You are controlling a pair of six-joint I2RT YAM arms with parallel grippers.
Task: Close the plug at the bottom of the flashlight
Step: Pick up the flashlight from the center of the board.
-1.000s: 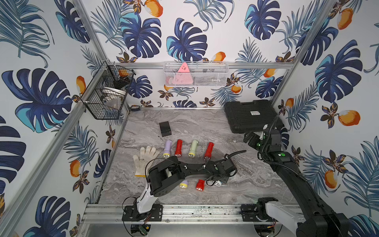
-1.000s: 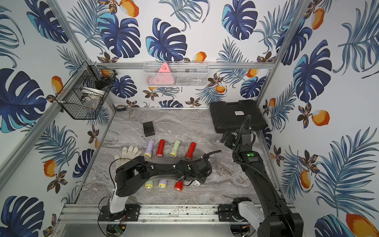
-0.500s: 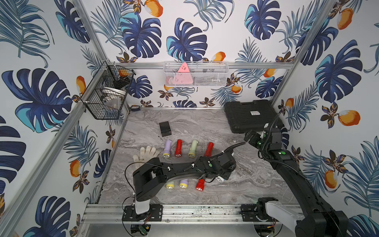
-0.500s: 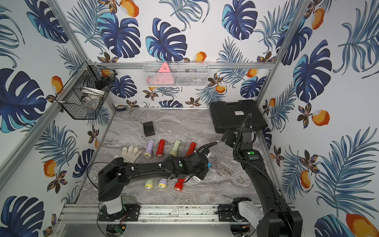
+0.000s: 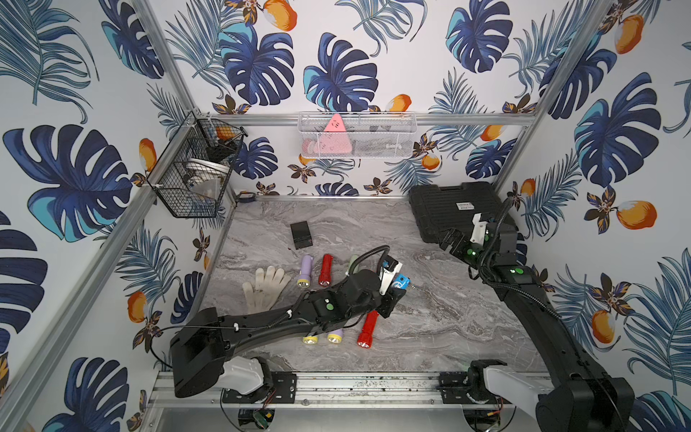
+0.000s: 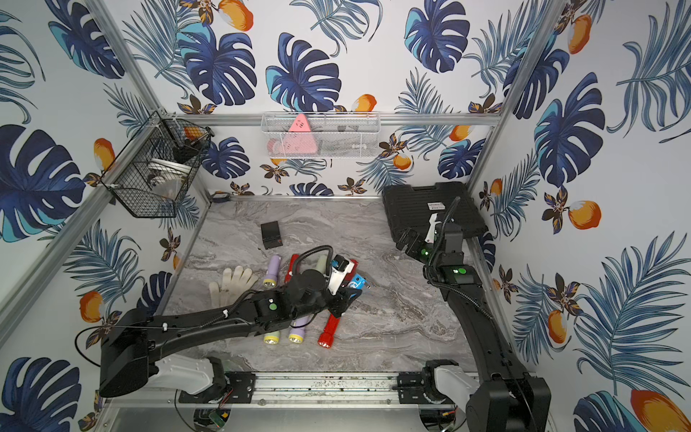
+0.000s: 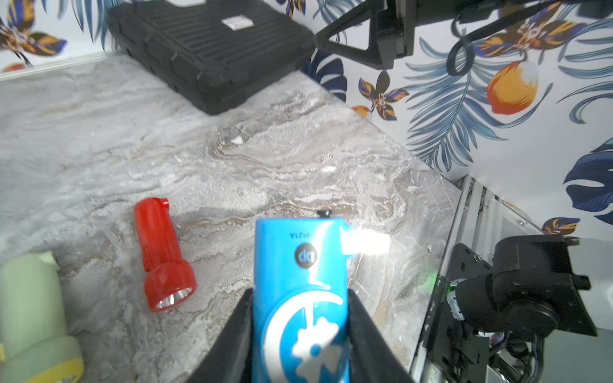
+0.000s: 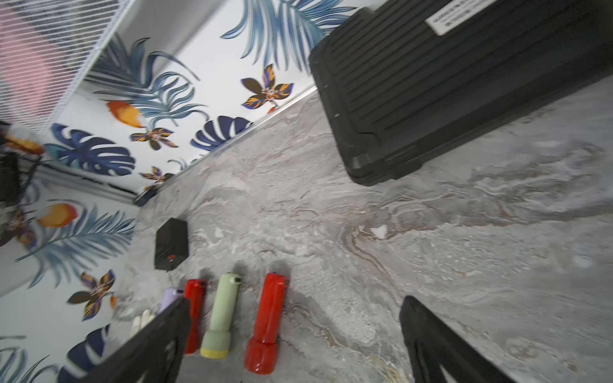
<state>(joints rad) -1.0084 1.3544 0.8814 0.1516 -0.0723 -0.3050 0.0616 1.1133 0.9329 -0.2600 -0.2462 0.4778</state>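
- The left gripper (image 7: 300, 318) is pinched tight on the blue flashlight (image 7: 300, 291). One black finger (image 7: 238, 325) presses against each side of its body.
- In both top views the blue flashlight (image 5: 401, 281) sits over the middle of the table (image 5: 448, 329), at the tip of the left arm.
- The end of the flashlight away from the gripper points toward the right arm's side of the table.
- At that far end, a pale plug (image 7: 365, 240) sticks out sideways from the body and is not folded in. Glare washes out its details.
- The right gripper (image 5: 450, 239) hangs above the table just in front of the black case (image 5: 452, 213). Its jaws are spread wide with nothing between them.
- In the left wrist view, a red flashlight (image 7: 162, 255) and a green flashlight (image 7: 30, 315) lie on the table beside the held one.
- In a top view, three more flashlights lie under the left arm, the red one (image 5: 368, 329) nearest the gripper.
- A white glove (image 5: 265, 286) lies flat near the table's left edge.
- A small black box (image 5: 301, 235) sits behind the row of flashlights, apart from them.
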